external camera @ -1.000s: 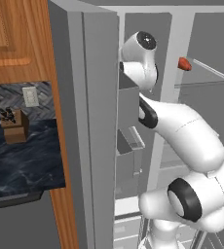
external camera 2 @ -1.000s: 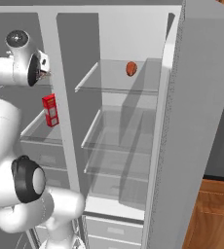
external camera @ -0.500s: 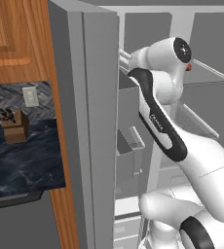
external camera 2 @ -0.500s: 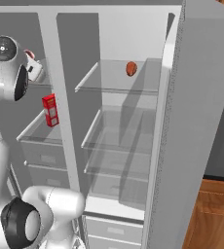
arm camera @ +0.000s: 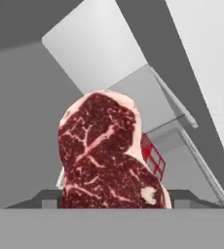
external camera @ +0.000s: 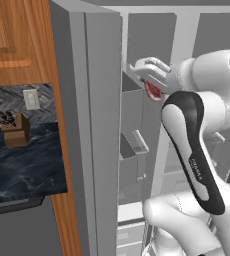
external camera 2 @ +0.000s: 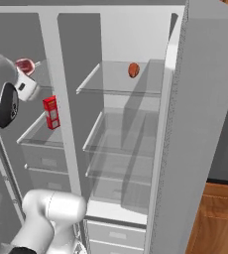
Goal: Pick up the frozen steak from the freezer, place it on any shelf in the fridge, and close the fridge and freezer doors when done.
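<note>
Both doors of the grey side-by-side unit stand wide so you can carry between compartments: the freezer (external camera 2: 34,99) on one side, the fridge (external camera 2: 131,129) with its glass shelf (external camera 2: 121,92) beside it. Your hand (external camera: 149,82) grips the frozen steak (arm camera: 106,153), lifted clear up in the freezer, ready to swing across to the fridge.

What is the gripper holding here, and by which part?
The frozen steak, gripped at its lower end; the jaws are shut on it, their tips hidden behind it.

The frozen steak (arm camera: 106,153) covers most of the red box (arm camera: 153,158) behind it (and the tool's fingertips too), and its bottom is cut off.
</note>
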